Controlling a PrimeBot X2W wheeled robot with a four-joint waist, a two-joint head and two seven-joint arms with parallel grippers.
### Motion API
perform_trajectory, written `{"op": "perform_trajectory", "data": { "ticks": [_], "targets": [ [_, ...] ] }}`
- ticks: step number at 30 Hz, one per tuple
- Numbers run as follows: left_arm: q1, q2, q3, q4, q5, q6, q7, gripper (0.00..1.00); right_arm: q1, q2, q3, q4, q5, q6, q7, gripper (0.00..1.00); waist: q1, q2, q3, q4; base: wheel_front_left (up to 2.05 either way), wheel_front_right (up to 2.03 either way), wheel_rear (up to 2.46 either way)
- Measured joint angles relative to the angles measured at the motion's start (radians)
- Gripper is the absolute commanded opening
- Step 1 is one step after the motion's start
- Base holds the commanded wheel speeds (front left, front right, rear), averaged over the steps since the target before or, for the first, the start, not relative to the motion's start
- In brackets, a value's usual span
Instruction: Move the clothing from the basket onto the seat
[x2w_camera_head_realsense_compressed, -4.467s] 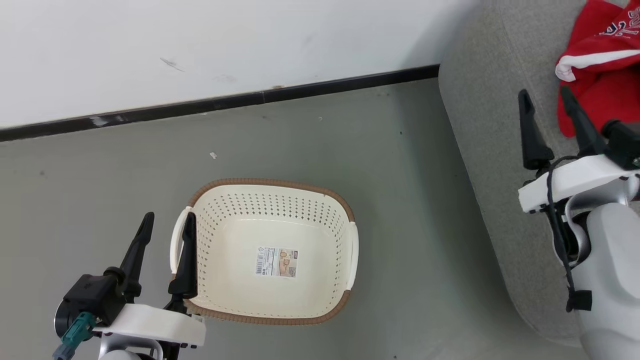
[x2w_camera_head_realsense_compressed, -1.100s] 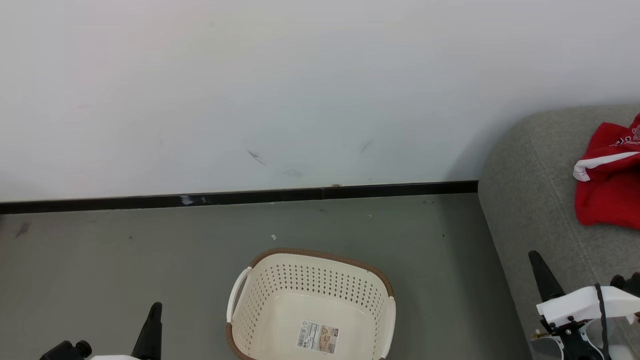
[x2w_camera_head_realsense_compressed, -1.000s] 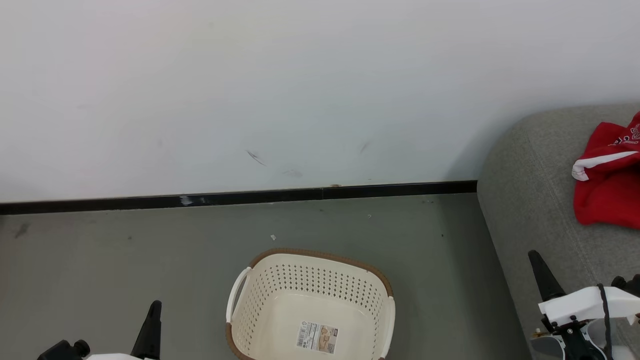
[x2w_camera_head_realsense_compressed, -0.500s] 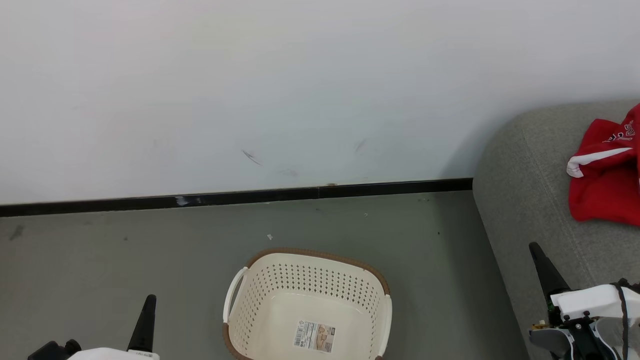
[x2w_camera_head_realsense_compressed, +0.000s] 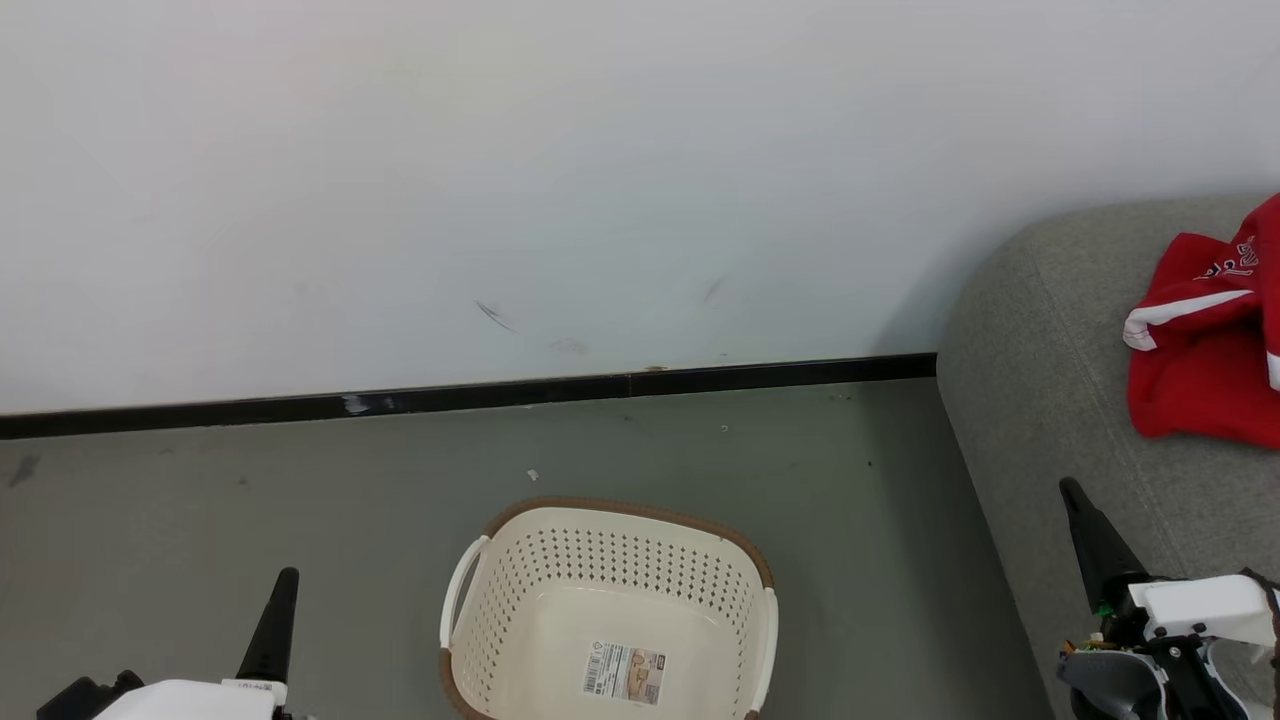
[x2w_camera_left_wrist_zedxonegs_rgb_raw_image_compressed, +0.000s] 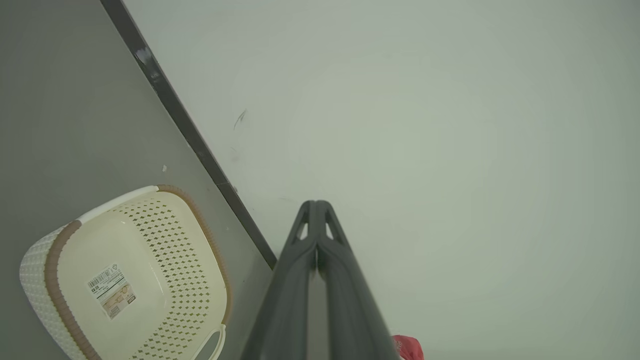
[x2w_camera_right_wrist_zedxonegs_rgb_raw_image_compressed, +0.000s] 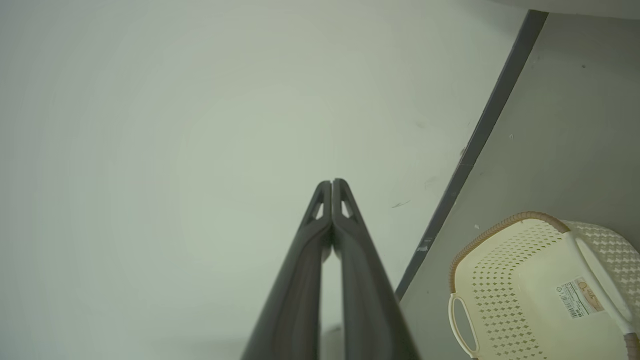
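I can make out no word or number. A label (x2w_camera_head_realsense_compressed: 625, 672) lies on the floor of the basket (x2w_camera_head_realsense_compressed: 620, 505), with a barcode at its left end, but its print is too small for me. White lettering (x2w_camera_head_realsense_compressed: 1228, 262) runs across the red clothing (x2w_camera_head_realsense_compressed: 1200, 390) on the seat (x2w_camera_head_realsense_compressed: 1040, 400), cut off at the picture's edge and illegible.
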Motion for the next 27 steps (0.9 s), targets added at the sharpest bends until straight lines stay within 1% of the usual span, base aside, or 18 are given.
{"op": "perform_trajectory", "data": {
  "ticks": [14,27],
  "targets": [
    [-0.029,-0.006,0.036,0.015,-0.151,-0.03,0.044,0.0,0.018,-0.001,0.001,-0.032,0.215,0.0,0.031,0.0,-0.0001,0.0,0.0,-0.01,0.0,0.0,0.0],
    [-0.029,-0.009,0.037,0.017,-0.16,-0.031,0.044,0.0,0.021,-0.001,0.012,-0.041,0.217,0.0,0.031,0.0,-0.0002,0.0,0.0,-0.01,0.0,0.0,0.0]
  ]
}}
